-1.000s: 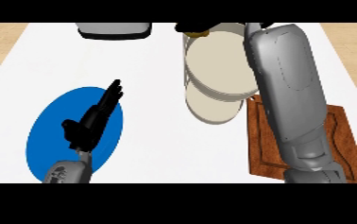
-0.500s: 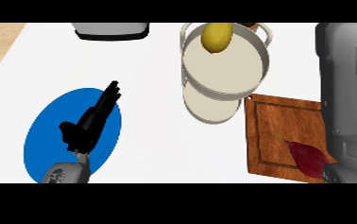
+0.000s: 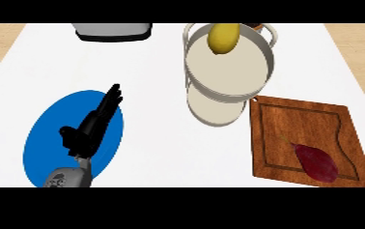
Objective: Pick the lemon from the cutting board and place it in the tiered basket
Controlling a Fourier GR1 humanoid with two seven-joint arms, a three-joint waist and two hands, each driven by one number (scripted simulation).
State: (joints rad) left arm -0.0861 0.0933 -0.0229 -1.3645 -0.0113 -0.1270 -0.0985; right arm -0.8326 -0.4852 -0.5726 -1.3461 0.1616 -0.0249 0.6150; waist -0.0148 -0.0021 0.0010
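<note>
The yellow lemon (image 3: 224, 38) lies in the upper tier of the white tiered basket (image 3: 265, 73), against its far rim. The wooden cutting board (image 3: 285, 126) sits at the lower right, just right of the basket's lower tier, and carries only a dark red item (image 3: 315, 161). My left hand (image 3: 92, 126) rests open over the blue plate (image 3: 43, 141) at the lower left, fingers straight and pointing away. My right hand and arm show nowhere in the head view.
A grey and white appliance (image 3: 114, 30) stands at the far edge, left of the basket. A small brown object (image 3: 255, 26) peeks out behind the basket's far rim. White counter lies between the plate and the basket.
The right arm, which reached over the basket a second ago, has drawn back and left the view. The lemon now lies uncovered in the upper tier. The left hand has stayed put.
</note>
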